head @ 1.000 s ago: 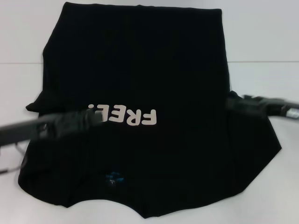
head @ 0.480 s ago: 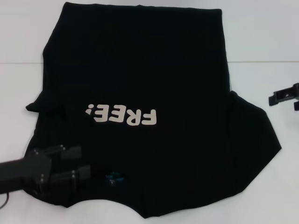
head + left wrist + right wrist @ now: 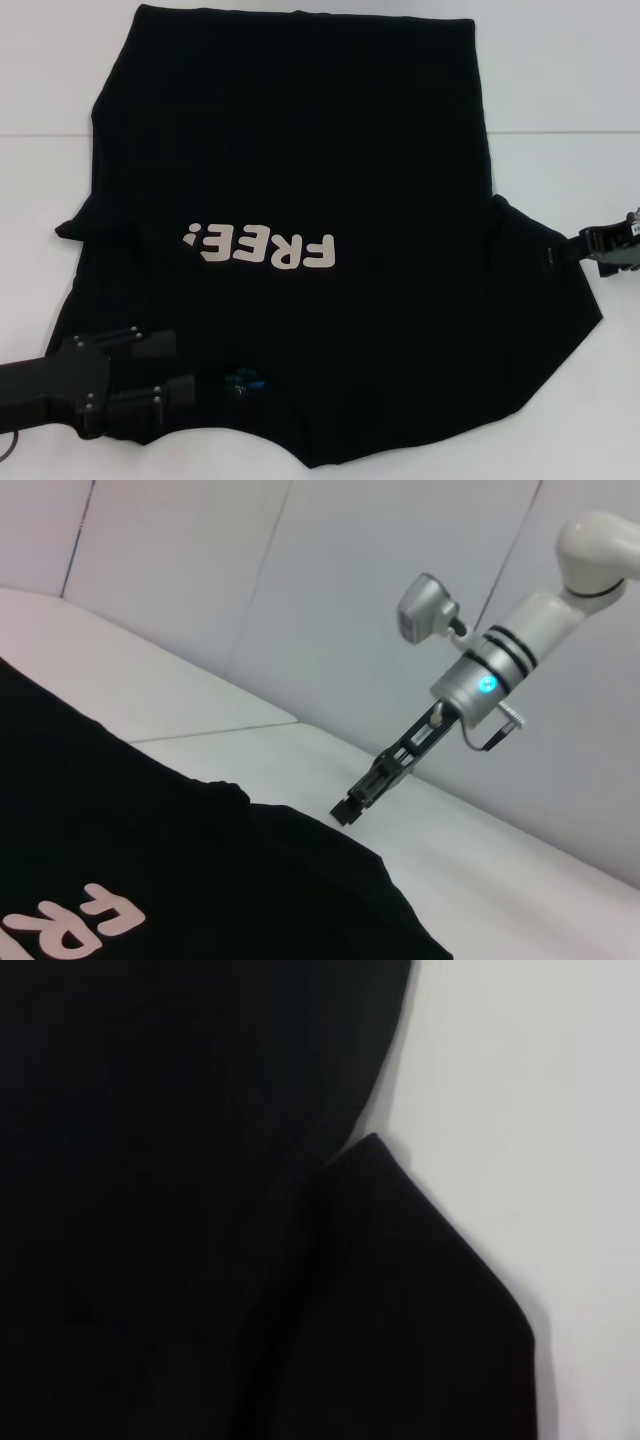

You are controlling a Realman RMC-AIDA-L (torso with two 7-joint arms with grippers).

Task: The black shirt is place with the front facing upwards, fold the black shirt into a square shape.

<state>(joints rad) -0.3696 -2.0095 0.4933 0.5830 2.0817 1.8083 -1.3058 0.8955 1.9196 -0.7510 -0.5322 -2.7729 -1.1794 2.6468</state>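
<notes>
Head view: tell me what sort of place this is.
Probably a robot test bench or lab, not a home: a plain white table, pale panelled walls behind it, and only the black shirt laid out between two robot arms.

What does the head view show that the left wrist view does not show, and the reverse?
Only the head view shows the left gripper over the near edge of the black shirt, beside the blue neck label. Only the left wrist view shows the right arm's white wrist above the table. Both show the right gripper at the shirt's sleeve edge and the lettering.
</notes>
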